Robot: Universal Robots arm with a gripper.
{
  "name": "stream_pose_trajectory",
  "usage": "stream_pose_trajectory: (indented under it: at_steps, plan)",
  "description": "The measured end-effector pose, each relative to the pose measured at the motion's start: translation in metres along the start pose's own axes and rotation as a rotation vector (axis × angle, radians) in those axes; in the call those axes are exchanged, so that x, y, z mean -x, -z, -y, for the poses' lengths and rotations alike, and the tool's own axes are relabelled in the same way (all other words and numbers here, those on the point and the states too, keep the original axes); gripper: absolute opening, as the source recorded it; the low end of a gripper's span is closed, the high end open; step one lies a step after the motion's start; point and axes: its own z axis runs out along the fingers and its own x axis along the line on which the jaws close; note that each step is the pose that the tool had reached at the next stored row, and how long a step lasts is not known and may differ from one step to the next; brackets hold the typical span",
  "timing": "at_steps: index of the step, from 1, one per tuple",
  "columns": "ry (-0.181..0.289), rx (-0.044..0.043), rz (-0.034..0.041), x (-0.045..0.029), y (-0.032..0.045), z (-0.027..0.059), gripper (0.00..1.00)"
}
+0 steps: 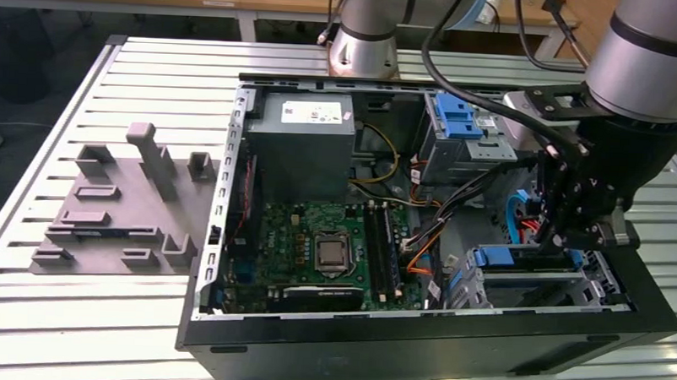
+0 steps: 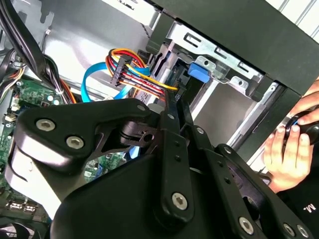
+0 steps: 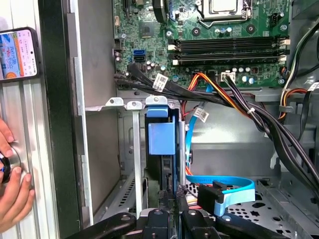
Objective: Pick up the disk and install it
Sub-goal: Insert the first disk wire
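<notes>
The gripper (image 1: 566,242) hangs inside the open computer case (image 1: 423,345), at the exterior view's right, just above the near drive cage (image 1: 538,281). In the first wrist view its fingers (image 3: 172,196) stand close together, pinching the thin edge of the disk (image 3: 162,142), which sits upright in the cage slot with its blue rail showing. A person's hand (image 3: 12,189) rests beside the case.
</notes>
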Motion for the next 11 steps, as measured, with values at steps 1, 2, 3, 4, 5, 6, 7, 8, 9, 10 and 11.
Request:
stream_pose_trajectory:
  at_steps: [1, 2, 3, 4, 5, 6, 7, 8, 9, 10, 11]
  plan:
    - [-0.001, 0.0001, -0.0001, 0.0, -0.0002, 0.0, 0.17]
    - [-0.002, 0.0003, -0.0001, 0.0, -0.0004, -0.0001, 0.17]
    - [-0.003, 0.0003, -0.0003, 0.0001, -0.0006, 0.0, 0.17]
    - [-0.005, 0.0005, -0.0006, 0.0001, -0.0006, -0.0001, 0.17]
    - [-0.006, 0.0006, -0.0008, 0.0001, -0.0007, -0.0001, 0.17]
    - [-0.008, 0.0008, -0.0011, 0.0001, -0.0008, -0.0001, 0.17]
    - [-0.01, 0.0011, -0.0013, 0.0001, -0.001, -0.0001, 0.17]
    - [-0.012, 0.0012, -0.0014, 0.0001, -0.0011, -0.0001, 0.17]
    - [-0.014, 0.0014, -0.0017, 0.0001, -0.0012, -0.0001, 0.17]
    - [-0.015, 0.0015, -0.0019, 0.0001, -0.0013, -0.0001, 0.17]
    - [-0.016, 0.0016, -0.0019, 0.0001, -0.0015, -0.0001, 0.17]
